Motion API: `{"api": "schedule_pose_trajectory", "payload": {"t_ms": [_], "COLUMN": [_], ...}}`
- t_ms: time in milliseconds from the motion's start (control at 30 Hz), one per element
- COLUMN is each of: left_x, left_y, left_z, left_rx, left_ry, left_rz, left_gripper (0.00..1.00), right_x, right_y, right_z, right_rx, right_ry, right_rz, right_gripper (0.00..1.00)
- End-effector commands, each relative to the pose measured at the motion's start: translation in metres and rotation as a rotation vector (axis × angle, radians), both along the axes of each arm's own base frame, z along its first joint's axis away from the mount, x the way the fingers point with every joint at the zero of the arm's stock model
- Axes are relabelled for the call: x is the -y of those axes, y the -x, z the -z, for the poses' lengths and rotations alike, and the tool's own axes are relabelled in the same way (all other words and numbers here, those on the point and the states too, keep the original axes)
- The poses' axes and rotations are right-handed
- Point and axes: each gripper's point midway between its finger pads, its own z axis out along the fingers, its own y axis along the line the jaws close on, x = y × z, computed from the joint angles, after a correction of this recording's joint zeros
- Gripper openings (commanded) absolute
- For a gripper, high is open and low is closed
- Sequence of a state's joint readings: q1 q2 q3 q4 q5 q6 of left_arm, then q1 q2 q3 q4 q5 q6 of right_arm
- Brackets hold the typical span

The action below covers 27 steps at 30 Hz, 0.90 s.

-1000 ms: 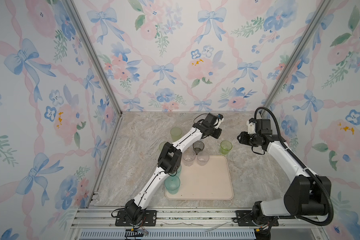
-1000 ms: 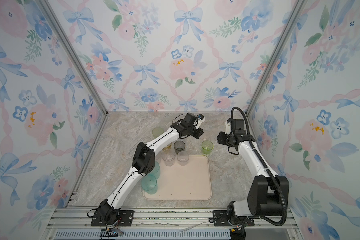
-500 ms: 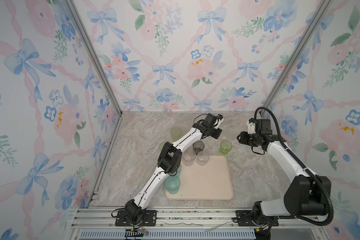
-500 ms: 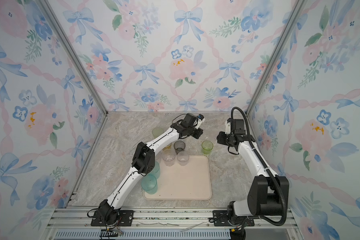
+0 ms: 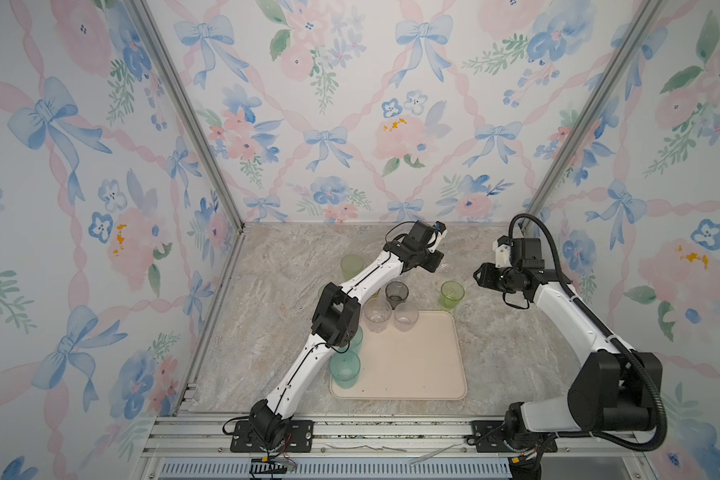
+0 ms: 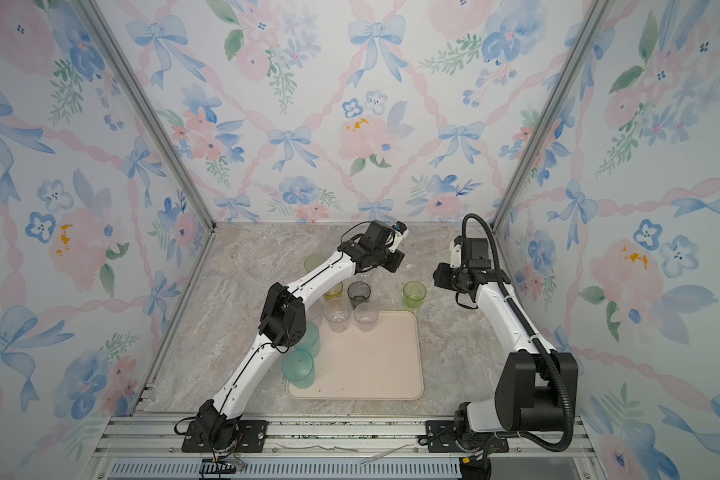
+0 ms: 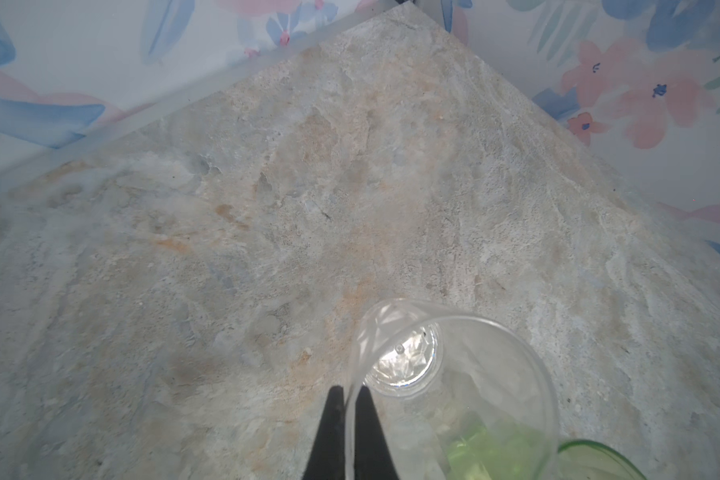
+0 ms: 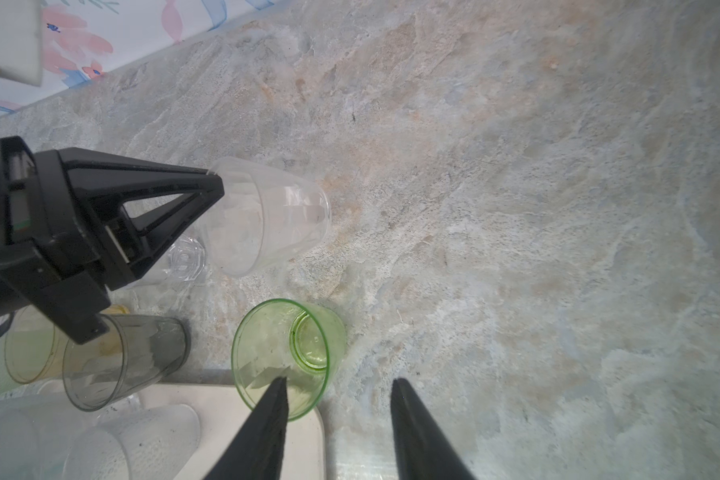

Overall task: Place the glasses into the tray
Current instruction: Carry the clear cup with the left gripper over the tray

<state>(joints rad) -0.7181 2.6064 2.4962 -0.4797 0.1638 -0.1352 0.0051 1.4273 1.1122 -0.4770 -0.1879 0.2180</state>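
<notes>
Gripper point(image 7: 349, 391), left, tight on clear tumbler point(image 7: 454, 390)

Thin glossy faceted plastic of the clear tumbler point(image 7: 449, 374), pale green tumbler point(image 8: 287, 357) translucent and shiny, smoky grey tumbler point(image 8: 125, 357) equally glossy, cream tray point(image 5: 412, 361) smooth matt plastic, tabletop point(image 7: 308, 187) mottled matt stone look, fingers point(image 8: 262, 432) matt black plastic, frame rails point(image 5: 350, 428) brushed metal.

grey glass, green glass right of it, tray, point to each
grey glass point(image 5: 396, 294): in a top view, inside its mouth
green glass point(image 5: 452, 294): in a top view, inside its mouth
tray point(image 5: 416, 365): in a top view, bare floor
</notes>
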Motion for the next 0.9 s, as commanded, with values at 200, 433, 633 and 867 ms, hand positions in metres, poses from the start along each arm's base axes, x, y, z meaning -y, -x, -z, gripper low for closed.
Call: {"api": "schedule_pose_trajectory", "payload": {"t_ms": [200, 433, 633, 867], "left_x": [-0.034, -0.061, -0.071, -0.076], "left_y": [-0.002, 0.027, 0.061, 0.116], "left_z": [-0.078, -0.115, -0.126, -0.119], "left_rx": [0.131, 0.182, 0.189, 0.150], "left_ry": [-0.012, -0.060, -0.089, -0.118], "left_rz": [-0.034, -0.029, 0.021, 0.108], "left_gripper": [0.00, 0.00, 0.00, 0.01], "right_x": [0.002, 0.002, -0.001, -0.004], "right_y": [0.001, 0.002, 0.006, 0.015], "right_z": [0.005, 0.004, 0.000, -0.002], "right_rx": [-0.016, -0.017, -0.019, -0.029], "right_ry": [-0.015, -0.008, 0.012, 0.040], "right_rz": [0.007, 0.013, 0.007, 0.002], "right_gripper": [0.44, 0.44, 0.44, 0.44]}}
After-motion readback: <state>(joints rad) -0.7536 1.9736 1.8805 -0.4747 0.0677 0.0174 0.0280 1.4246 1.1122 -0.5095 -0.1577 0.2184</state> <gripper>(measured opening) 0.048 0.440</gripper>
